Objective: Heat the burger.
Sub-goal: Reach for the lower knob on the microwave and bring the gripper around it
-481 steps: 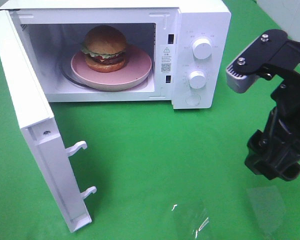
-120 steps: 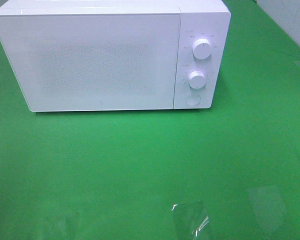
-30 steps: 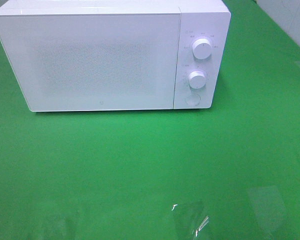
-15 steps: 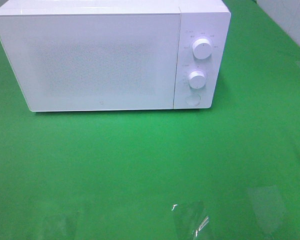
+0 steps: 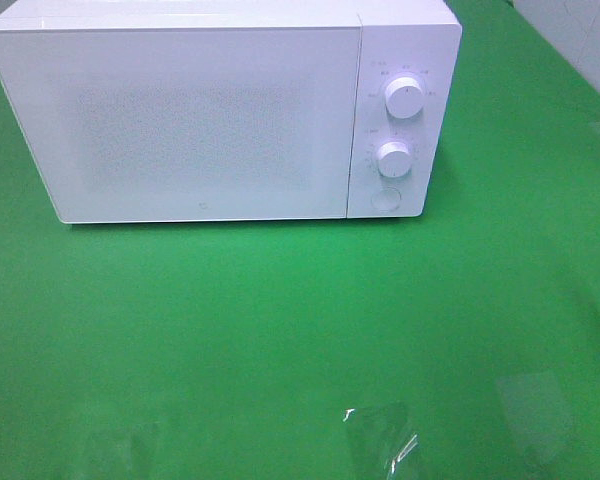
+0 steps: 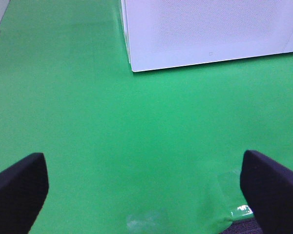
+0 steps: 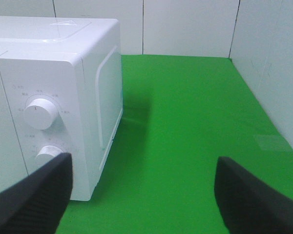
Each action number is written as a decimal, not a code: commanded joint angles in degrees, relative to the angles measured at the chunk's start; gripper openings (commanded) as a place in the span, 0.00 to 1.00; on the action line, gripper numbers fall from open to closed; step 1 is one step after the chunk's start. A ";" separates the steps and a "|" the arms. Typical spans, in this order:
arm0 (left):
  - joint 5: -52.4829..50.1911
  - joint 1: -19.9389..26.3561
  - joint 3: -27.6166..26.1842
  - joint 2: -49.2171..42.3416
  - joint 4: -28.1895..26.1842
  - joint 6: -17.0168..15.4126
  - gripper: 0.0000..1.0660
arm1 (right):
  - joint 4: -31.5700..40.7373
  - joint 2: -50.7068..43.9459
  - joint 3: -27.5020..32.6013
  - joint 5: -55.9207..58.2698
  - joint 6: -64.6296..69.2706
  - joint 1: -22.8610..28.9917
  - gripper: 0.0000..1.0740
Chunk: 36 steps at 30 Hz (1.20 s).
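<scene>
The microwave [image 5: 200,120] is shut and the burger is not seen (judged to be enclosed inside), so the knob-setting step is in hand. The left pincer [image 6: 144,195] and right pincer [image 7: 144,195] are spread wide and empty. A knob [image 5: 393,158] is to be gripped and turned next.

Bright, even overhead light washes the white box-shaped microwave [image 5: 200,120] nearly blank in the high view. It casts only a thin, soft shadow along its base onto the green cloth tabletop [image 5: 280,320]. Clear glossy tape patches [image 5: 380,440] glint near the front edge. In the wrist views, the left gripper [image 6: 141,158] and right gripper [image 7: 144,161] show as dark, out-of-focus blurs.
</scene>
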 commanded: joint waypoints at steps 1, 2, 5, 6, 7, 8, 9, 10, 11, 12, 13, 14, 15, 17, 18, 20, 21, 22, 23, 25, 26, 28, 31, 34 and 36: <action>-0.63 0.11 0.17 -1.09 0.06 -0.23 0.94 | 7.62 7.22 0.06 -6.88 -8.08 -0.17 0.71; -0.63 0.11 0.17 -1.09 0.06 -0.23 0.94 | 7.62 7.22 0.06 -6.88 -8.08 -0.17 0.71; -0.63 0.11 0.17 -1.09 0.06 -0.23 0.94 | 10.20 13.01 0.06 -15.13 -11.86 -0.17 0.71; -0.63 0.11 0.17 -1.09 0.06 -0.23 0.94 | 10.14 14.32 0.06 -17.53 -11.86 -0.17 0.71; -0.63 0.11 0.17 -1.09 0.06 -0.23 0.94 | 10.14 14.32 0.06 -17.53 -11.86 -0.17 0.71; -0.63 0.11 0.17 -1.09 0.06 -0.23 0.94 | 10.14 16.44 0.06 -20.86 -11.86 -0.17 0.71; -0.63 0.11 0.17 -1.09 0.06 -0.23 0.94 | 10.14 16.44 0.06 -20.86 -11.86 -0.17 0.71; -0.63 0.11 0.17 -1.09 0.06 -0.23 0.94 | 10.43 18.51 0.06 -22.92 -11.97 0.69 0.71; -0.63 0.11 0.17 -1.09 0.06 -0.23 0.94 | 10.43 18.51 0.06 -22.92 -11.97 0.69 0.71; -0.63 0.11 0.17 -1.09 0.06 -0.23 0.94 | 11.92 20.23 0.06 -24.87 -13.06 2.46 0.71; -0.63 0.11 0.17 -1.09 0.06 -0.23 0.94 | 11.92 20.23 0.06 -24.87 -13.06 2.46 0.71; -0.63 0.11 0.17 -1.09 0.06 -0.23 0.94 | 14.04 21.72 0.06 -26.47 -14.78 4.81 0.71; -0.63 0.11 0.17 -1.09 0.06 -0.23 0.94 | 14.04 21.72 0.06 -26.47 -14.78 4.81 0.71; -0.63 0.11 0.17 -1.09 0.06 -0.23 0.94 | 17.25 23.49 0.06 -28.71 -17.42 7.68 0.71; -0.63 0.11 0.17 -1.09 0.06 -0.23 0.94 | 20.34 25.38 0.06 -31.17 -19.25 10.31 0.71; -0.63 0.11 0.17 -1.09 0.06 -0.23 0.94 | 23.38 27.27 0.06 -33.92 -20.28 13.35 0.71; -0.63 0.11 0.17 -1.09 0.06 -0.23 0.94 | 24.58 28.02 0.06 -35.12 -20.28 14.61 0.71; -0.63 0.11 0.17 -1.09 0.06 -0.23 0.94 | 24.58 28.02 0.06 -35.12 -20.28 14.61 0.71; -0.63 0.11 0.17 -1.09 0.06 -0.23 0.94 | 27.67 29.74 0.06 -37.13 -20.23 17.76 0.71; -0.63 0.11 0.17 -1.09 0.06 -0.23 0.94 | 30.42 31.46 0.00 -39.13 -20.17 21.31 0.71; -0.63 0.11 0.17 -1.09 0.06 -0.23 0.94 | 30.42 31.46 0.00 -39.13 -20.17 21.31 0.71; -0.63 0.11 0.17 -1.09 0.06 -0.23 0.94 | 36.10 34.89 -0.06 -43.72 -20.40 27.62 0.71; -0.63 0.11 0.17 -1.09 0.06 -0.23 0.94 | 39.19 36.67 -0.11 -45.84 -20.57 31.23 0.71; -0.63 0.11 0.17 -1.09 0.06 -0.23 0.94 | 45.03 39.53 -1.09 -48.07 -21.72 36.10 0.71; -0.63 0.11 0.17 -1.09 0.06 -0.23 0.94 | 47.50 41.77 -2.29 -48.87 -23.26 38.39 0.71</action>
